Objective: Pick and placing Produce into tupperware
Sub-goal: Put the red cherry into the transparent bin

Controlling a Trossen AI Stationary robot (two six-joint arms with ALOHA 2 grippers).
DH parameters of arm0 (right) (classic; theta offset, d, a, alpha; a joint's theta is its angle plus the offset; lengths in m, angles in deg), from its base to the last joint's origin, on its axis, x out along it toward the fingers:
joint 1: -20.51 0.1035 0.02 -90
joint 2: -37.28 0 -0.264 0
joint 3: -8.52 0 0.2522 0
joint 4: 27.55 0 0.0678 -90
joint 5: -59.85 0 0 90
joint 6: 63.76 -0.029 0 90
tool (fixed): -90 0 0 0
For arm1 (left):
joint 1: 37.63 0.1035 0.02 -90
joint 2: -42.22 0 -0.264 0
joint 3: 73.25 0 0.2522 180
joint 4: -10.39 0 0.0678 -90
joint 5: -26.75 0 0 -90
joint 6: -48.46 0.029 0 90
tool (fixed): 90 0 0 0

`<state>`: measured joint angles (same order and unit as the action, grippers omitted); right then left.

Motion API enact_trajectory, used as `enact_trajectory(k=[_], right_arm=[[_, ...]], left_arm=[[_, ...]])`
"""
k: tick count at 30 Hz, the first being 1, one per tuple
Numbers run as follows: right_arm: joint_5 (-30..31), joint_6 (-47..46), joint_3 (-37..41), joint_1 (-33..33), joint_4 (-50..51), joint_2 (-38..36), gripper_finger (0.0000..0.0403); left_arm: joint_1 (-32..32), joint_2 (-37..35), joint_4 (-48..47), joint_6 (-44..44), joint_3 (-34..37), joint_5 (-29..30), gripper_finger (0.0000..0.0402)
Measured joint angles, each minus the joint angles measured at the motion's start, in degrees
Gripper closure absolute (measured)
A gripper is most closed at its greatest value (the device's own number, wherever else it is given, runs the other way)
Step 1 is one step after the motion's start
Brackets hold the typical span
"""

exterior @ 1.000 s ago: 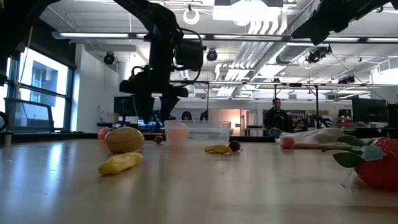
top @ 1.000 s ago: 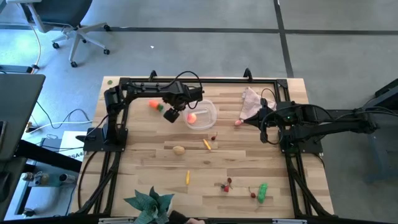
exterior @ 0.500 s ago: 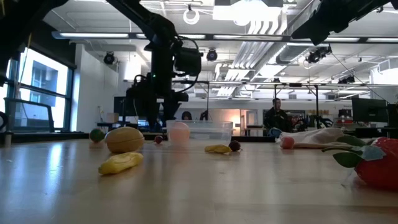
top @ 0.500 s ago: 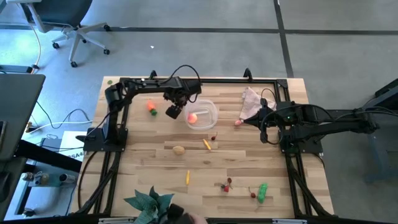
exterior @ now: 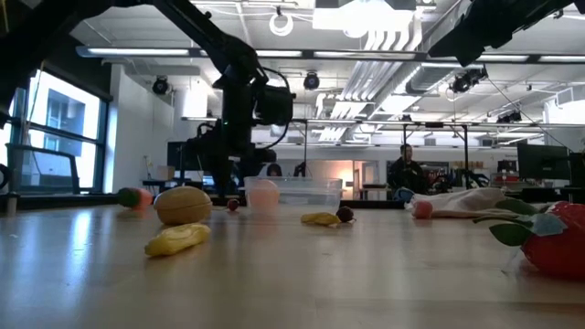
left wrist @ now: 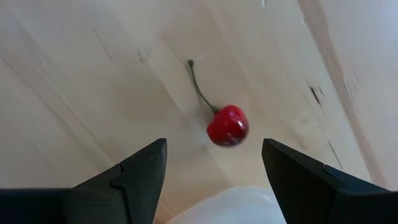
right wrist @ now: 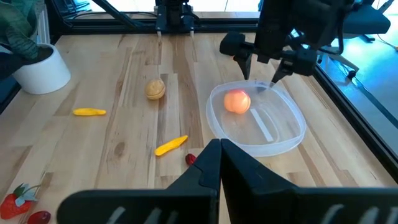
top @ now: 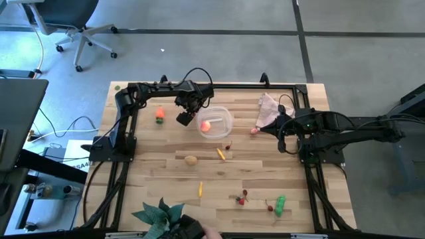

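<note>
Since a second ago the orange piece [top: 159, 114] has rolled left across the bench [top: 252, 172], away from the left hand [top: 185, 119]; it probably remains to be collected. That hand has edged to the far-left rim of the tupperware [top: 229, 119], which holds one round peach-coloured fruit [top: 206, 125]. Its fingers are spread wide, gripping nothing, with a cherry [left wrist: 227, 125] lying between them. The right hand [right wrist: 217, 152] waits at right, fingers pressed together.

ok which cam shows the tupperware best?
Right wrist view: the whole tupperware, rim and see-through walls, one peach-coloured piece inside, the left gripper open beside its rim. High view shows it small from above; low view only edge-on; left wrist view, at most a pale sliver.
</note>
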<state>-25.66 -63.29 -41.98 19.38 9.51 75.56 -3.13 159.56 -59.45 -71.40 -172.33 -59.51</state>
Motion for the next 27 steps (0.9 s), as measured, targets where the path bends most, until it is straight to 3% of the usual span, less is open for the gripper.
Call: enact_trajectory(k=[17, 27], right_arm=[[0.0, 0.0, 0.0, 0.0, 0.0, 0.0, 0.0402], [0.0, 0.0, 0.0, 0.0, 0.0, 0.0, 0.0402]], left_arm=[[0.3, 0.0, 3.0, -6.6, 0.0, -6.5, 0.0149], [4.1, -0.1, -0.2, 0.7, 0.0, -8.4, 0.0149]])
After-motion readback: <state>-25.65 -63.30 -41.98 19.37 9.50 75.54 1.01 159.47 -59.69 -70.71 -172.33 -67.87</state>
